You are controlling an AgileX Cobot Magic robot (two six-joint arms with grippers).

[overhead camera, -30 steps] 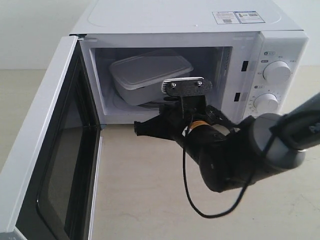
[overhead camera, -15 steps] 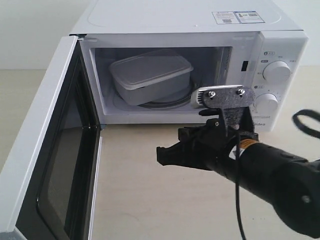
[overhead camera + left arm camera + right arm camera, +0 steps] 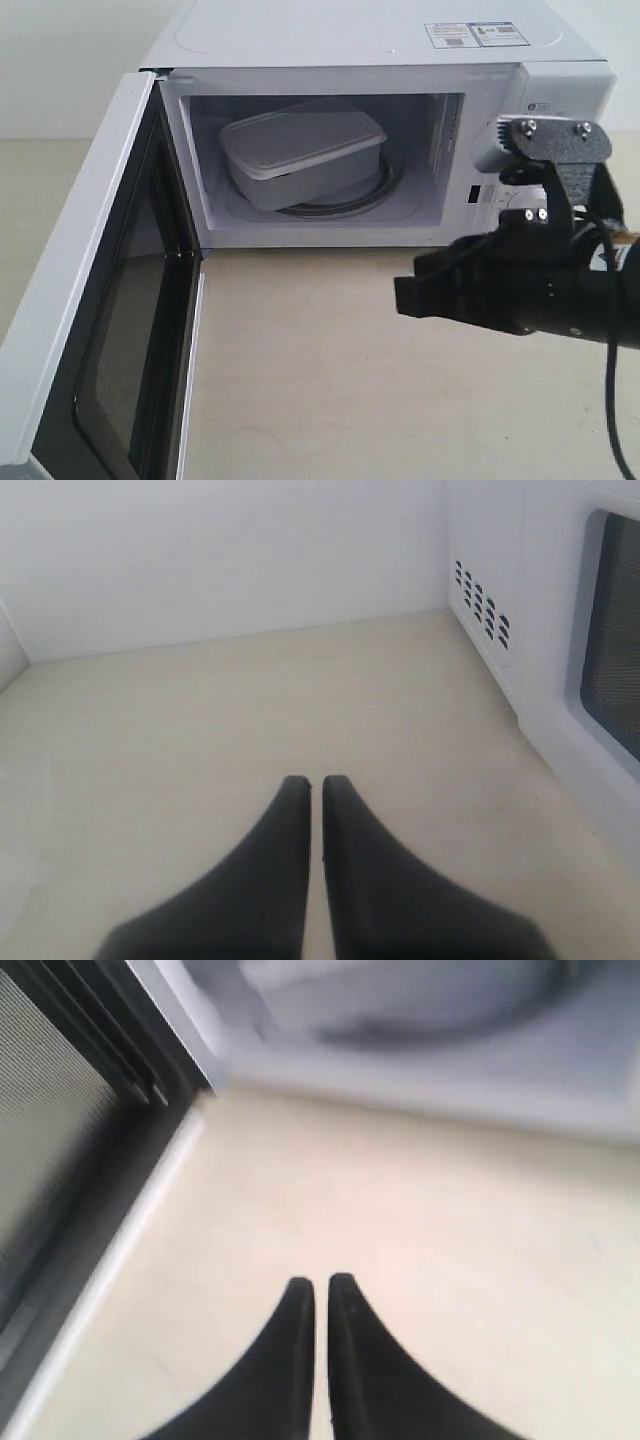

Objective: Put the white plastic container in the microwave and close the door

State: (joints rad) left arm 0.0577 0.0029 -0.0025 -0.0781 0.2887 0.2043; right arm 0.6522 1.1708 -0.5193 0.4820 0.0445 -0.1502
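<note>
The white plastic container (image 3: 300,150) lies lidded inside the microwave (image 3: 350,40), resting a little askew on the glass turntable (image 3: 372,195). The door (image 3: 90,300) hangs wide open at the left, its dark inner face toward the cavity. My right gripper (image 3: 405,292) is shut and empty, out in front of the control panel and apart from the cavity. In the right wrist view its closed tips (image 3: 320,1282) hover over the table, with the container (image 3: 380,1000) blurred beyond. My left gripper (image 3: 312,780) is shut on nothing, low over the table beside the microwave's vented side (image 3: 485,600).
The right arm and its wrist camera bracket (image 3: 545,145) cover the knobs. The open door's dark inner frame (image 3: 60,1160) runs along one side of the right gripper. The door's outer window (image 3: 615,650) stands close to the left gripper. A wall (image 3: 230,560) backs the beige table (image 3: 300,370).
My right arm has drawn back out of the microwave's mouth, moving right and toward the camera. The container stays inside on the turntable. The door has not moved.
</note>
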